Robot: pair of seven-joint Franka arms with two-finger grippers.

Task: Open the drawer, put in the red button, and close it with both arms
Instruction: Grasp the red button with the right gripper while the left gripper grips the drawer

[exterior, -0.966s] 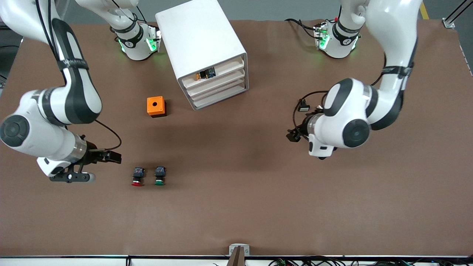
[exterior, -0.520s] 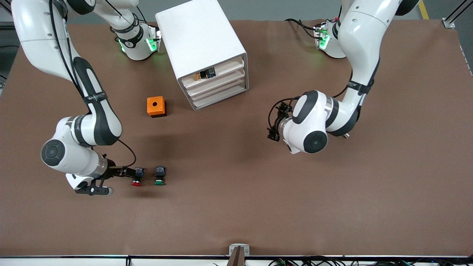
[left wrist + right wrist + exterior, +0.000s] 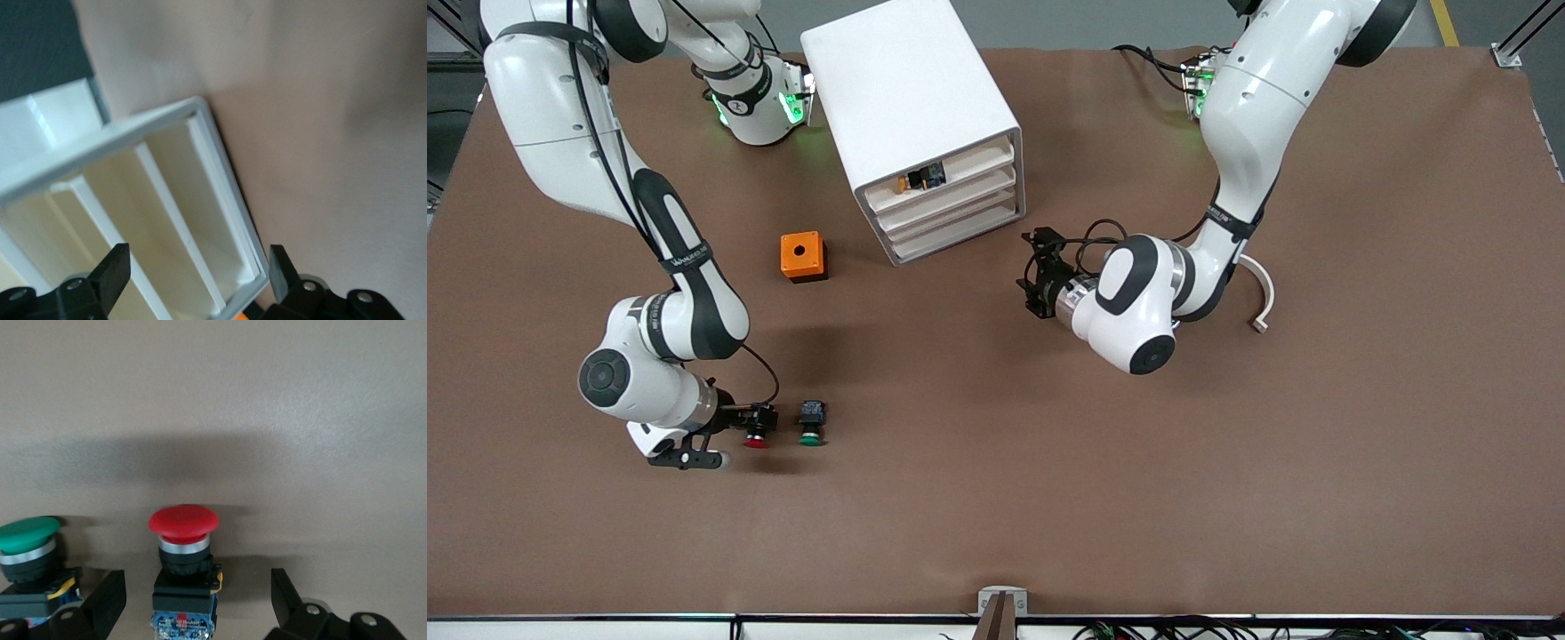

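The red button (image 3: 758, 436) lies on the table beside the green-capped button (image 3: 811, 425), toward the right arm's end. My right gripper (image 3: 738, 434) is low at the red button. In the right wrist view its open fingers (image 3: 107, 600) stand on either side of the red button's black body (image 3: 183, 587) without touching it. The white cabinet (image 3: 911, 107) shows its stacked drawers (image 3: 956, 213), all pushed in. My left gripper (image 3: 1033, 283) is open and empty, beside the cabinet's front corner. The left wrist view looks at the drawer fronts (image 3: 200, 200) close up.
An orange box with a hole (image 3: 802, 256) stands between the cabinet and the buttons. A small orange and blue part (image 3: 922, 178) sits in the top drawer. The green button also shows in the right wrist view (image 3: 30, 553).
My right gripper has moved toward the red button and now straddles it. My left arm has swung from the table's middle toward the cabinet's drawer front.
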